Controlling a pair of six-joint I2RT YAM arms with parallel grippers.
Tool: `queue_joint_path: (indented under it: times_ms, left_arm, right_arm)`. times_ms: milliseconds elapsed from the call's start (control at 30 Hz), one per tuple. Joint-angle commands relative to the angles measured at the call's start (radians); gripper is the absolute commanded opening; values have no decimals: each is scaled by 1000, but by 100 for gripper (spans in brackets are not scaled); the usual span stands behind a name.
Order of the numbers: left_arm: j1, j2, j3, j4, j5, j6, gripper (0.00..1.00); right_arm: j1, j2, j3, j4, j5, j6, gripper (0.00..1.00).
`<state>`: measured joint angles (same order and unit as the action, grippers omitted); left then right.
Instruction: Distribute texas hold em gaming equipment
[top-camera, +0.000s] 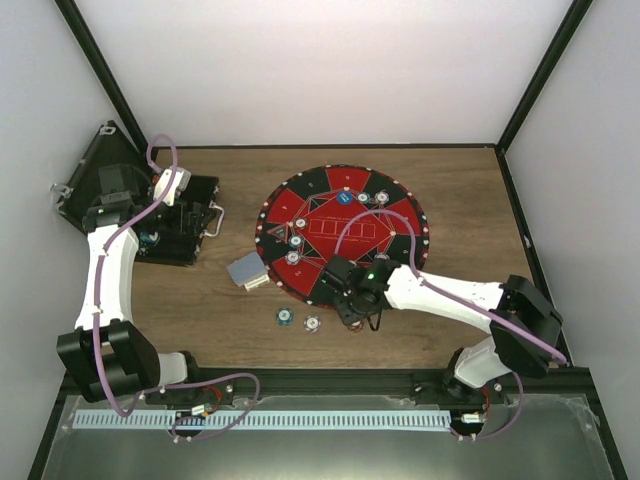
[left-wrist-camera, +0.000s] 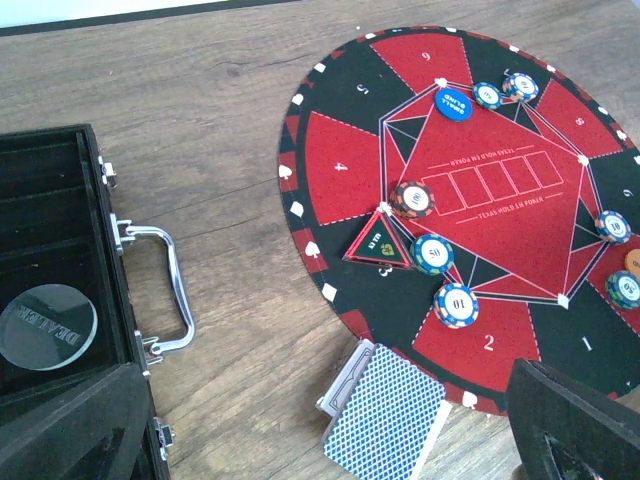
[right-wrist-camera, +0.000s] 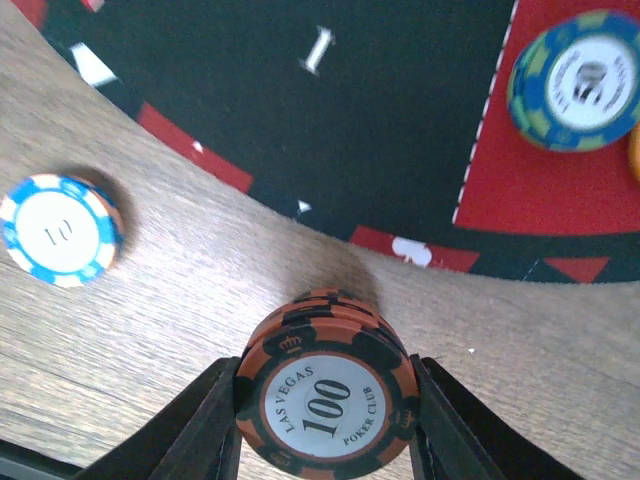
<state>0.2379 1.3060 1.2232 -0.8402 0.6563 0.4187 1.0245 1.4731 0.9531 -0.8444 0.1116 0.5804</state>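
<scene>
My right gripper (right-wrist-camera: 325, 400) is shut on a short stack of orange-and-black "100" poker chips (right-wrist-camera: 327, 392), held just above the wood by the mat's near edge; the top view also shows this gripper (top-camera: 355, 308). A blue-and-white "10" chip (right-wrist-camera: 60, 230) lies on the table to its left, and two loose chips (top-camera: 285, 317) show there from above. A deck of blue-backed cards (left-wrist-camera: 385, 415) lies beside the mat (left-wrist-camera: 340, 170), also in the top view (top-camera: 247, 272). Several chips (left-wrist-camera: 455, 303) sit on the mat. My left gripper (top-camera: 190, 215) hangs open and empty over the case.
The black hard case (left-wrist-camera: 60, 230) stands open at the left, with a metal handle (left-wrist-camera: 165, 290) and a clear dealer disc (left-wrist-camera: 45, 325) inside. A blue button (left-wrist-camera: 453, 100) and a triangular marker (left-wrist-camera: 380, 240) lie on the mat. Walls enclose the table's back and sides.
</scene>
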Motion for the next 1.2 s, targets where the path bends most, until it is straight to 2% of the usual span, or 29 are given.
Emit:
queue_joint_path:
  times_ms: [0,167,367,633,867,1167]
  left_arm:
    - [6,-19,22,3,14,-3,100]
    - [7,-19,21,1,12,-2,100]
    - [7,-21,19,0,7,1,100]
    - [7,-15,23,1,14,0,100]
    - [6,-5,22,5,10,0,100]
    - [6,0,31,3,4,3,100]
  right_arm:
    - [6,-25,97,-59,67,-19,26]
    - [-38,14,208,-72,118,-60,25]
    - [-183,129,386,19,117,-177,25]
    - [-355,445,656,104,119,-299,25]
    - [-442,698,886,106,88,-333,23]
    - [-513,846,961,115,56,-347,23]
